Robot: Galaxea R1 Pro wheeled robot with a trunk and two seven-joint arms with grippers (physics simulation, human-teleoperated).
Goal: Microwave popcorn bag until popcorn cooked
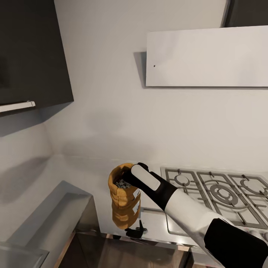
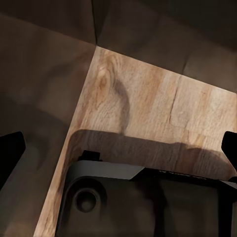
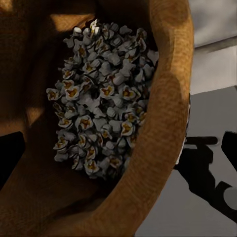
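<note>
— Where's the popcorn bag point(image 1: 122, 186) right now?

— It stands upright on the shiny grey countertop point(image 1: 156, 221), just left of the gas hob point(image 1: 217, 195), with its reflection showing in the surface below it. The right gripper point(image 1: 131, 178) is at the bag's rolled rim, on the hob side.

— Is it pinching the bag?

— No, it is open: one white-padded finger lies against the outside of the rim and the tip dips over the mouth. Both fingertips show wide apart in the right wrist view, so it is not clamped.

— Anything inside?

— Yes, a heap of greyish popcorn point(image 3: 98, 96) with yellow centres, seen close up from the right wrist, sitting low against the bag's brown wall point(image 3: 163, 123).

— And the left gripper point(image 2: 118, 148)?

— Its dark fingertips point(image 2: 10, 150) sit far apart at the edges of the left wrist view, spread wide with nothing between them. Beyond them lie a wooden floor point(image 2: 143, 103) and a dark part of the robot's base point(image 2: 148, 202).
</note>
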